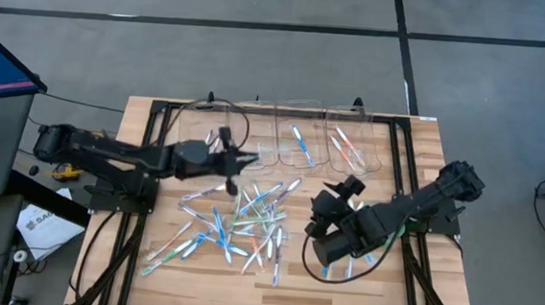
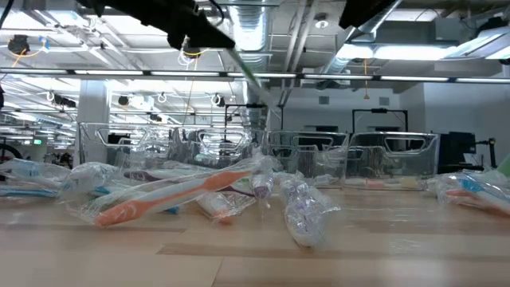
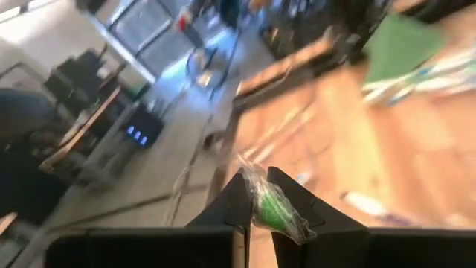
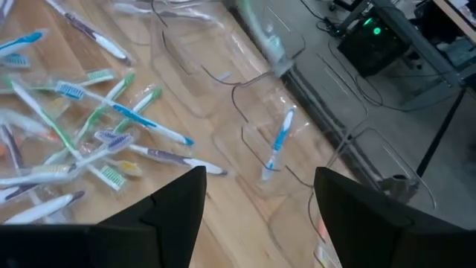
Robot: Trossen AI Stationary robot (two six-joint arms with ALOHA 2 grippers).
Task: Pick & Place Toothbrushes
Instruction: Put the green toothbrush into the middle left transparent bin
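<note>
A heap of wrapped toothbrushes (image 1: 239, 222) lies on the wooden table, also seen in the right wrist view (image 4: 89, 126). My left gripper (image 3: 256, 175) is above the heap's far side (image 1: 232, 169), shut on a green toothbrush (image 2: 249, 76). My right gripper (image 4: 260, 179) hovers open and empty to the right of the heap (image 1: 331, 203), facing the clear bins (image 1: 297, 140). One bin holds a blue toothbrush (image 4: 277, 145), and the bin to its right holds orange ones (image 1: 348, 150). My left gripper pinches a green part (image 3: 269, 208) of the toothbrush, still in its clear wrapper, between its two fingers. I cannot tell which end that is. The toothbrush slants down from the gripper, lifted clear of the table and the heap.
Four clear bins stand in a row along the table's far edge. A few loose toothbrushes (image 1: 361, 264) lie under my right arm. A monitor (image 1: 0, 61) and clutter sit off the table's left side.
</note>
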